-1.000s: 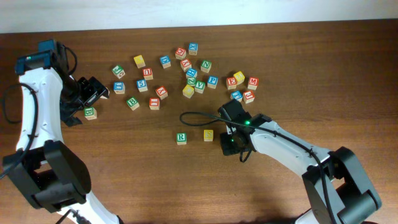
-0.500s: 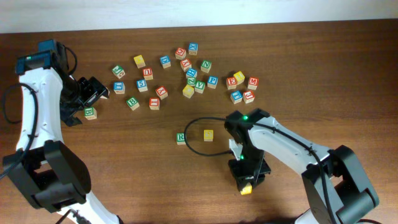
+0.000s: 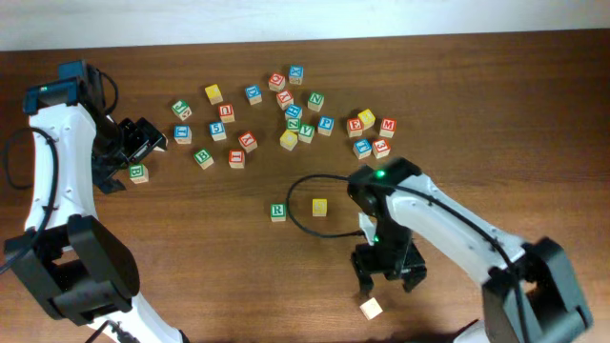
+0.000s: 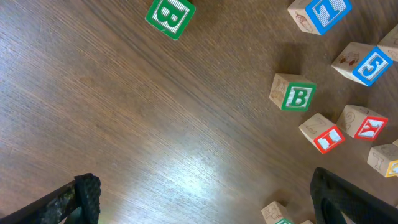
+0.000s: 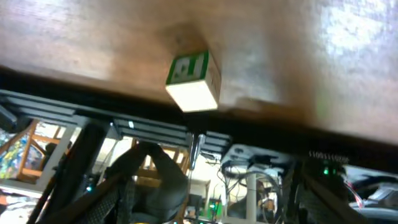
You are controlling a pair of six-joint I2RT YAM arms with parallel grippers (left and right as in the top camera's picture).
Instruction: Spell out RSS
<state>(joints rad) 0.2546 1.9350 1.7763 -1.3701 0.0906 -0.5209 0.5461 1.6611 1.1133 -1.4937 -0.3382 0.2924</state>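
1. Wooden R cube (image 3: 277,211) and yellow cube (image 3: 319,207): side by side, off to left of right end effector (image 3: 389,281).
2. Wide open, empty; pale cube (image 3: 371,308) just ahead of it, at desk (image 3: 191,248) edge.
3. Probably light, rigid, smooth; pinch opposite flat faces.

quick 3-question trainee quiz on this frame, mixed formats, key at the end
1. True or false: the right gripper is shut on the pale cube.
2. In the overhead view, which cube sits next to the R cube, apart from the big cluster?
A) a yellow cube
B) a blue cube
C) a red cube
3. Fill in: the left gripper is ____ (open or shut).

Key
1. False. Its fingers are spread, and the pale cube is free in the air near the front edge.
2. A.
3. Open. Its fingertips are wide apart with a green-lettered cube on the table between them.
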